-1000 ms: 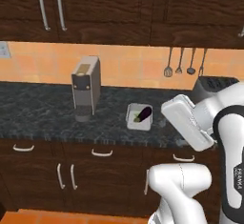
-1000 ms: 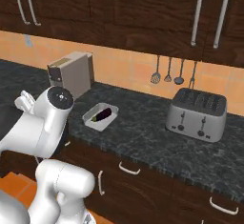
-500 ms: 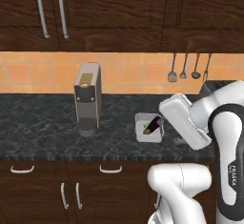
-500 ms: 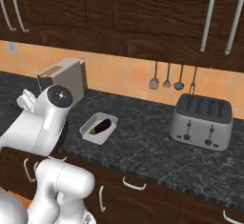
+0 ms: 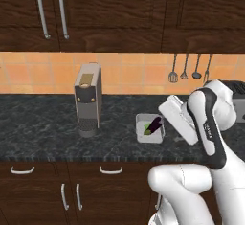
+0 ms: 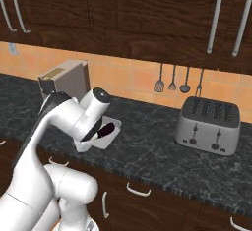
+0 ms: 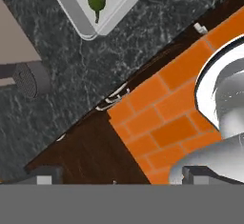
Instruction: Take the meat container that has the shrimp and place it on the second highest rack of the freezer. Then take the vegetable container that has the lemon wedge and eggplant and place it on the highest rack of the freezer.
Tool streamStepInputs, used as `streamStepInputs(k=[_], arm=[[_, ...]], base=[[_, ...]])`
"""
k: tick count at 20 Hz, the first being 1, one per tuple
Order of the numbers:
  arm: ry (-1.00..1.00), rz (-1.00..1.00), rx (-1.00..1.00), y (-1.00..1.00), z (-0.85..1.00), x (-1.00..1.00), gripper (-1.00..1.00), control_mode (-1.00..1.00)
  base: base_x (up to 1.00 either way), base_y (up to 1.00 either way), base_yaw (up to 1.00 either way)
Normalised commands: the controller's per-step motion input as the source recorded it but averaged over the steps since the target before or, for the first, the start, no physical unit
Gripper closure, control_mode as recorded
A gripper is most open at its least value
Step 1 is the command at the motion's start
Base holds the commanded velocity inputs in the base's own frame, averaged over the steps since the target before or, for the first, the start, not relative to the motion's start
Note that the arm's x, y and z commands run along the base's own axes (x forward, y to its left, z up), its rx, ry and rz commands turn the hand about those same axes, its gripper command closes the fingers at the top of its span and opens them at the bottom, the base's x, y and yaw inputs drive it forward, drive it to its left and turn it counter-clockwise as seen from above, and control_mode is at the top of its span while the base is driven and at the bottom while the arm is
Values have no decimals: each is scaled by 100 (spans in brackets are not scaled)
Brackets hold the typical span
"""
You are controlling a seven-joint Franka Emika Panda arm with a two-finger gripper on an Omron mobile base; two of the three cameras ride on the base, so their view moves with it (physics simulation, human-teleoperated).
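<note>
We see the pincer (image 7: 114, 176) hanging over the bench (image 5: 43, 123) edge, its two dark tips set wide apart with nothing between them and touching nothing. The vegetable container (image 5: 150, 128) sits on the bench just right of the coffee machine (image 5: 88, 99), apart from it, holding the eggplant (image 5: 153, 125) with the lemon wedge (image 5: 146, 131) beside it. The toaster (image 6: 209, 125) stands well right of the coffee machine, under the hanging utensils (image 6: 172, 78).
</note>
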Motion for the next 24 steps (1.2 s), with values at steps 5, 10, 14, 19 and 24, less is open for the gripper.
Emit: streamStepInputs(k=[5, 10, 14, 19, 24], arm=[[15, -4, 0, -18, -100, 100, -100, -100], [-3, -15, -2, 0, -94, 66, -100, -100], [-6, -17, -4, -1, -63, 16, -100, -100], [0, -15, -5, 0, -33, 34, -100, -100], [0, -10, -5, 0, -31, 29, -100, -100]], base=[[0, 0, 0], [0, 0, 0], [0, 0, 0], [0, 0, 0], [0, 0, 0]])
